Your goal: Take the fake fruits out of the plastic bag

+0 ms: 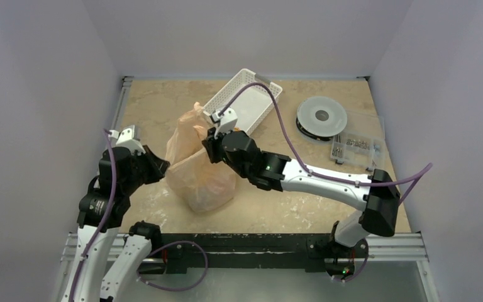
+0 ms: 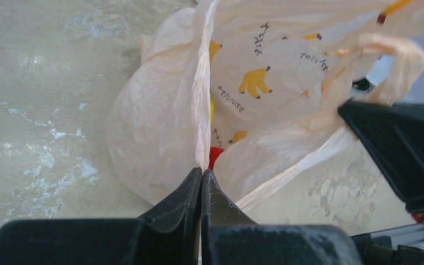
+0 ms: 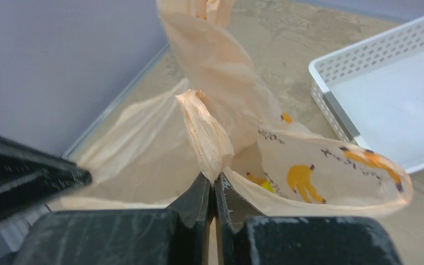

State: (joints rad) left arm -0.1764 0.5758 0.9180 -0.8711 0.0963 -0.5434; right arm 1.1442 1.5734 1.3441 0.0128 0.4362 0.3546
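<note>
Our left end effector [image 2: 201, 172] is shut tight on a fold of the plastic bag [image 2: 160, 127]. Our right end effector [image 3: 214, 179] pinches the bag's top edge on the other side. The bag sits on the surface [image 1: 157, 100], near the white basket [image 1: 245, 94]. Inside the bag we see a red fruit [image 2: 215, 155] and a yellow fruit [image 3: 264, 186].

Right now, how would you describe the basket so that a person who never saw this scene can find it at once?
Look at the beige table, at the middle of its far edge. The basket lies there, just behind the orange bag and left of a round grey reel. It is the only white rectangular tray with perforated walls.
</note>
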